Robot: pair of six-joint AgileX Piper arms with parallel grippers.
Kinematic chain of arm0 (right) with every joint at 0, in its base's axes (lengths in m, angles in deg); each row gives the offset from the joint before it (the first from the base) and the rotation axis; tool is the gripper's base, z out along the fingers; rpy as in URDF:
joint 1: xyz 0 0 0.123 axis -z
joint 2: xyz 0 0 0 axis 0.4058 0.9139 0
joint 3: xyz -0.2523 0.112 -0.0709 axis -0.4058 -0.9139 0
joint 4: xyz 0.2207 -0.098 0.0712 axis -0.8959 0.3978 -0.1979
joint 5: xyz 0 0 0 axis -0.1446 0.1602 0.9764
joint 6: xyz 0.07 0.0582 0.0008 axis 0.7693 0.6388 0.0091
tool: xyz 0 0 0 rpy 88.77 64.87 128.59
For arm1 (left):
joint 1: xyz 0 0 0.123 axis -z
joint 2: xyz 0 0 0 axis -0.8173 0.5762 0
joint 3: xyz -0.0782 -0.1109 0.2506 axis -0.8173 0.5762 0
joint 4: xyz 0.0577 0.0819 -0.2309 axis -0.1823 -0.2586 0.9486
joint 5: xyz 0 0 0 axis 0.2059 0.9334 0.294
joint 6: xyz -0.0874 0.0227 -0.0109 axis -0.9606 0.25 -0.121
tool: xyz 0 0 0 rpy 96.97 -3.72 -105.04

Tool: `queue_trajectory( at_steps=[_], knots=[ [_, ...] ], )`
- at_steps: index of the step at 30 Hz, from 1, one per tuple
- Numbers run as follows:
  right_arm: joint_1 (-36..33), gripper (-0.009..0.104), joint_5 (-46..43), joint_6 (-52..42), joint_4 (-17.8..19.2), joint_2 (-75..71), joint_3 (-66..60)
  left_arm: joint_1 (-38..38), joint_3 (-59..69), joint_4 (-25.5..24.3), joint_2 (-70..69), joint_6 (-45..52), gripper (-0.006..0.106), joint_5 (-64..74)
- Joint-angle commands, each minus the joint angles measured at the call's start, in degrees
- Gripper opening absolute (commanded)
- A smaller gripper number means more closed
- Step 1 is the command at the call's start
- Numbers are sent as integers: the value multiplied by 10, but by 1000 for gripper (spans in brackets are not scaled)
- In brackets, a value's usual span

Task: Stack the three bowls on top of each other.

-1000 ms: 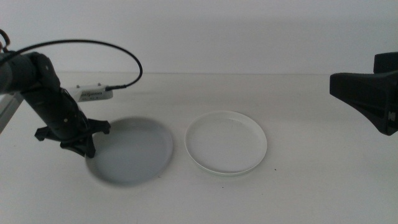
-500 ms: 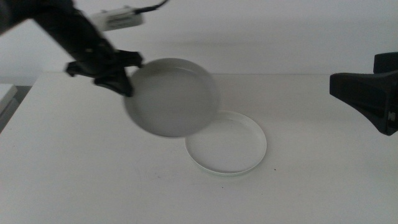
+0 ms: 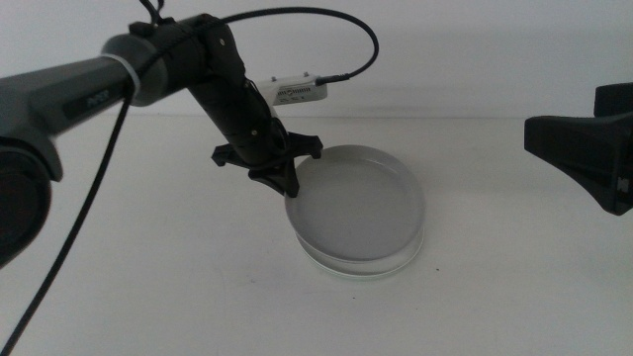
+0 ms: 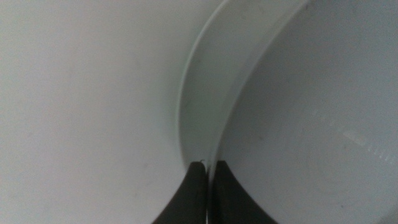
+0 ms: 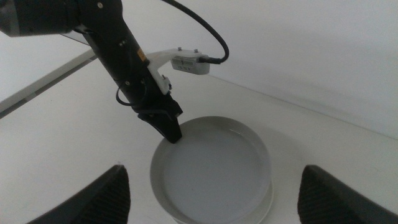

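Note:
My left gripper (image 3: 286,188) is shut on the near-left rim of the light grey bowl (image 3: 358,203). It holds the bowl just above the white bowl (image 3: 362,270) at the table's middle, and only the white bowl's front rim shows beneath. In the left wrist view the jaws (image 4: 207,165) pinch the grey bowl's rim (image 4: 311,124), with the white bowl's rim (image 4: 202,93) just outside it. The right wrist view shows the grey bowl (image 5: 211,171) and the left gripper (image 5: 172,133). My right gripper (image 3: 584,158) waits open at the right edge. The third bowl is out of view.
The left arm's cable and its white wrist camera (image 3: 302,91) arch over the back of the table. The right gripper's fingers (image 5: 106,193) stand wide apart, above and to the right of the two bowls.
The left gripper carried the grey bowl from the table's left, up and to the right, then lowered it toward the white bowl. The right arm has not moved.

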State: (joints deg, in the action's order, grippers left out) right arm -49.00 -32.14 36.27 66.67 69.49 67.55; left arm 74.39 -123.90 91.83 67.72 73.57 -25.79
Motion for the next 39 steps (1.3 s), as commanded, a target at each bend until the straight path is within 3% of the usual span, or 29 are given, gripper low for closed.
queue_trajectory(
  at_steps=[1, 10, 15, 18, 27, 30, 33, 39],
  knots=[
    [-2, 82, -2, -1, 0, -2, -3, 9, -8, 18, 3, 6, -2, -20],
    [-2, 82, -2, -1, 0, -2, -3, 22, -8, 5, 20, 17, -1, -34],
    [-2, 82, -2, -1, 0, -2, -3, 22, -8, -7, 21, 14, 10, -48],
    [-2, 82, -2, -1, 0, -2, -3, 22, -8, -14, 21, 14, 21, -56],
    [-2, 82, -2, -1, 0, -2, -3, 6, -55, -15, -6, 24, 78, 17],
    [-2, 82, -2, -1, 0, -2, -3, -25, -84, -24, -66, 19, 92, 60],
    [-2, 82, -2, -1, 0, -2, -3, -69, -53, -65, -167, 8, 94, 47],
    [-2, 82, -2, -1, 0, -2, -3, -151, 237, -91, -477, -1, 94, -152]
  ],
)
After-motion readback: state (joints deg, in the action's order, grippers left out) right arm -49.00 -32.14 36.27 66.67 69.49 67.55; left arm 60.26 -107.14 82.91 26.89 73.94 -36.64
